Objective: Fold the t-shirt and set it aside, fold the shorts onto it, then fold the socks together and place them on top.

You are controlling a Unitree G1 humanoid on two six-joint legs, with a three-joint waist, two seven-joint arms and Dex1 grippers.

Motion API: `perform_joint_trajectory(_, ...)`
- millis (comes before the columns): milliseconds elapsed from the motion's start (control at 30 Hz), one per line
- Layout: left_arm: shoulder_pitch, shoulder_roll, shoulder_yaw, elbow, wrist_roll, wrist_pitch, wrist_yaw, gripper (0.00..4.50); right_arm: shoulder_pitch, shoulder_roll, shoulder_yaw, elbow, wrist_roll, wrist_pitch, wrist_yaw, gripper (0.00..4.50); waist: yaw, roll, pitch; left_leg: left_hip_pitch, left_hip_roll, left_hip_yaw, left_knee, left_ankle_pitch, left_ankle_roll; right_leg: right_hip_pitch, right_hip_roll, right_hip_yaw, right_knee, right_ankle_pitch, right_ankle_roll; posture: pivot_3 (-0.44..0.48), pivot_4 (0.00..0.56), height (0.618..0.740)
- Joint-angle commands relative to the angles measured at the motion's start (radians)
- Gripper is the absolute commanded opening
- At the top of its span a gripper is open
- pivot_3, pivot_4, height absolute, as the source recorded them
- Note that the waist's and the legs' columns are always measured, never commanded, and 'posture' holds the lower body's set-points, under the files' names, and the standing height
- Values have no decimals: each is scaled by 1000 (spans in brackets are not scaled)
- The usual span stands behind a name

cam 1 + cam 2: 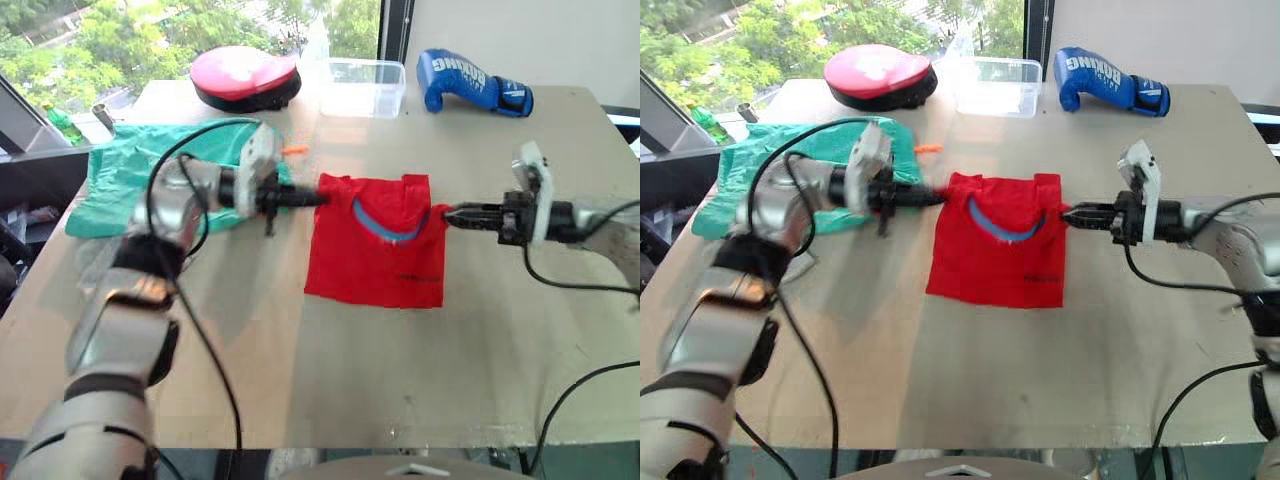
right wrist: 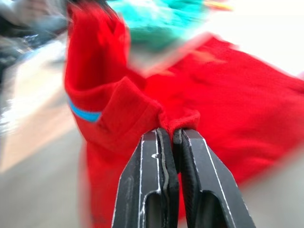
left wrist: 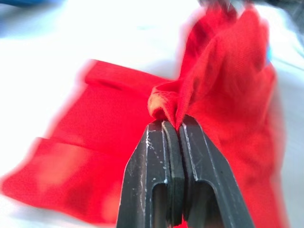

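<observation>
The table carries the t-shirt, shorts, a boxing glove and a clear tub.

Head stereo pair: high vantage, facing forward and down over the table, taking in near edge to far edge; both eyes share the whole tabletop, slightly offset sideways.
Left wrist camera: very near, looking along the left gripper toward the right, onto the t-shirt.
Right wrist camera: very near, looking along the right gripper toward the left; shares the t-shirt, with the shorts beyond.
</observation>
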Motion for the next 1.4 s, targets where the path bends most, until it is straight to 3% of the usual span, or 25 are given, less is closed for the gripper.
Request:
perform_joint_trajectory(33,-76,-45,44,232,109,-118,139,47,-142,85,17,291,-165,-114,-5,0,-13,0,0,0,0,0,-1,-1,1,-1,0,0,-1,0,0,0,150,731)
perform_joint_trajectory(200,-131,-104,79,393,218,-190,341,47,-323,214,-23,702,-332,-321,-106,0,-25,0,0,-3,-1,1,-5,0,1,-8,-2,0,0,0,0,0,150,731)
perform_joint_trajectory(367,-149,-126,140,435,262,-192,440,47,-440,285,-108,881,-385,-451,-164,0,-25,0,0,-16,-3,1,0,2,-3,-21,-5,0,11,0,0,0,150,731)
perform_joint_trajectory(733,-185,-119,355,418,212,-190,385,47,-576,373,-193,946,-482,-529,-153,0,-32,1,0,-14,-4,0,1,6,-9,-21,-5,0,17,0,0,0,150,731)
perform_joint_trajectory(933,-172,-103,393,427,241,-185,462,47,-618,434,-251,988,-516,-601,-279,0,-50,1,0,-14,-4,0,1,6,-9,-21,-5,0,17,0,0,0,150,731)
perform_joint_trajectory(1200,-148,-104,388,450,320,-143,717,47,-602,526,-265,1034,-610,-709,-506,0,-61,1,0,-14,-4,0,0,6,-9,-21,-5,0,18,0,0,0,150,731)
perform_joint_trajectory(1300,-139,-121,372,457,360,-127,787,0,-581,545,-266,1046,-653,-731,-591,890,-59,1,0,-14,-4,-1,0,6,-9,-22,-5,0,19,0,0,0,150,731)
perform_joint_trajectory(1367,-133,-135,364,459,383,-123,808,0,-572,550,-277,1050,-666,-736,-627,1848,-57,1,0,-14,-4,-1,0,6,-9,-22,-5,0,19,0,0,0,150,731)
perform_joint_trajectory(1400,-132,-143,364,459,390,-124,816,723,-569,551,-283,1049,-671,-742,-640,2352,-57,1,0,-14,-4,-1,0,6,-9,-22,-5,0,18,0,0,0,150,731)
